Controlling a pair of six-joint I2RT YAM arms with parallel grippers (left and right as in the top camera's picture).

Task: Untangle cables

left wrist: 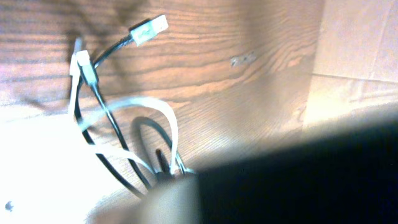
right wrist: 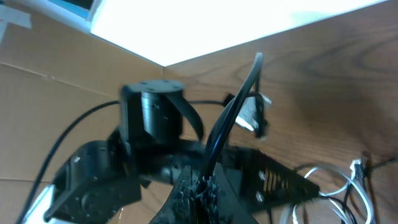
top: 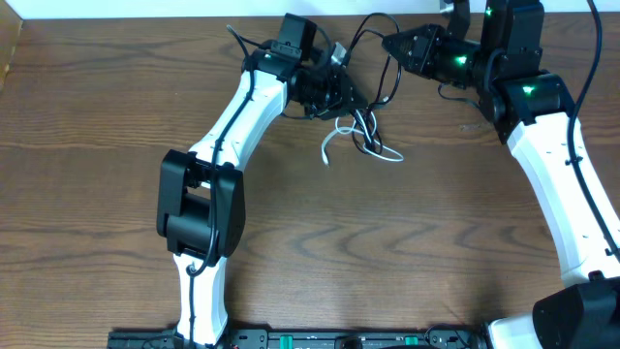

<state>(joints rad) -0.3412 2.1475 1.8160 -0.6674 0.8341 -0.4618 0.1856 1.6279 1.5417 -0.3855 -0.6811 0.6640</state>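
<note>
The black cable [top: 395, 78] and white cable [top: 383, 155] lie tangled at the table's far middle. My left gripper [top: 339, 95] is closing on the bundle. In the left wrist view both cords, black [left wrist: 112, 46] and white [left wrist: 171, 121], run into its blurred jaws [left wrist: 180, 186], and two plug ends hang free. My right gripper [top: 389, 44] is close to the right of the left one, shut on the black cable [right wrist: 239, 99], which loops slack from its fingers [right wrist: 205, 186]. White loops [right wrist: 323, 171] lie on the table beyond.
The wooden table [top: 387, 242] stretches toward the front. A cardboard wall [left wrist: 360, 56] borders the left edge, also in the right wrist view [right wrist: 50, 112]. Both arms' thicker black wires run near the grippers.
</note>
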